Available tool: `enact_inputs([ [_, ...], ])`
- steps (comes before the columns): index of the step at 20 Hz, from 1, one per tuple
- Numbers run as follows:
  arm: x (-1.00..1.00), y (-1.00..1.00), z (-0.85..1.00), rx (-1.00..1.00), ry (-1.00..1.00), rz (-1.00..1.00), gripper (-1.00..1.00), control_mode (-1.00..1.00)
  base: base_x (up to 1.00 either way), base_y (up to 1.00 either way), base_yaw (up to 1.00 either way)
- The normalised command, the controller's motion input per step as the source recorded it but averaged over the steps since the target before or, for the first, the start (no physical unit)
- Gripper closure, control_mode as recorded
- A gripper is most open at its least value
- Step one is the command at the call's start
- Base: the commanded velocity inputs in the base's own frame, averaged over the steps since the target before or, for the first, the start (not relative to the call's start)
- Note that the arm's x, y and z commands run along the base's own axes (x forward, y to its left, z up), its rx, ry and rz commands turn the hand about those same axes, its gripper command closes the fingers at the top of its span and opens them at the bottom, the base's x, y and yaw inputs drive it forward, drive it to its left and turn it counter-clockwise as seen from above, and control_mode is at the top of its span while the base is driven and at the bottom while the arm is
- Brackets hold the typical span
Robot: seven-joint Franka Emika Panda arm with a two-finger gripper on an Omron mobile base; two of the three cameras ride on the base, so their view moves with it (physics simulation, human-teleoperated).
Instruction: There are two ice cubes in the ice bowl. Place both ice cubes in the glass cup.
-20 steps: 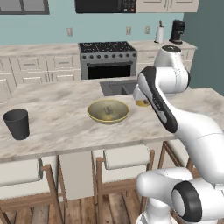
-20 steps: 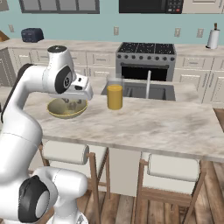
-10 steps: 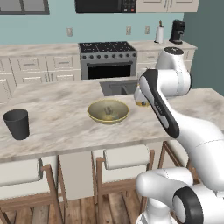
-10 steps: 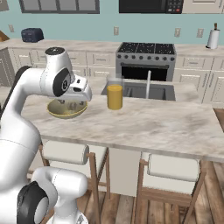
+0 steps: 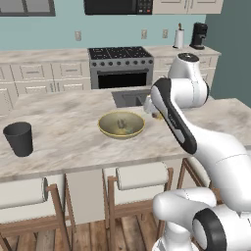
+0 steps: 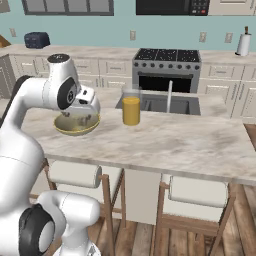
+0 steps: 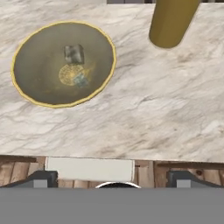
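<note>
The dull yellow ice bowl sits mid-counter; in the hand view the ice bowl lies at the upper left. Two pale ice cubes lie in it, one larger and one smaller near the centre. The dark cup stands far to the left on the counter, apart from the bowl. My gripper hovers above the bowl's right side and the counter's front edge. Its fingertips stand wide apart, open, with nothing between them.
A tall clear glass of orange liquid stands just right of the bowl. Behind it are the sink and its faucet. Stools line the counter's near edge below the hand.
The arm's upper links have shifted slightly. Bowl, cup and orange glass have stayed where they were.
</note>
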Motion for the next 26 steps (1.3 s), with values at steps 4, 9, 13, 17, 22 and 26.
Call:
enact_inputs([
  [4, 0.47, 0.98, -0.03, 0.04, -0.04, -0.11, -1.00, -1.00, 0.00, 0.00, 0.00],
  [9, 0.64, 0.73, -0.16, 0.07, -0.01, -0.09, -1.00, -1.00, 0.00, 0.00, 0.00],
  [13, 0.53, 0.02, -0.18, -0.02, 0.05, -0.08, -1.00, -1.00, 0.00, 0.00, 0.00],
  [17, 0.45, 0.00, -0.25, -0.03, 0.09, -0.01, -1.00, -1.00, 0.00, 0.00, 0.00],
  [22, 0.32, 0.00, -0.27, -0.01, 0.10, 0.00, -1.00, -1.00, 0.00, 0.00, 0.00],
  [26, 0.29, 0.00, -0.32, 0.00, 0.08, 0.00, -1.00, -1.00, 0.00, 0.00, 0.00],
])
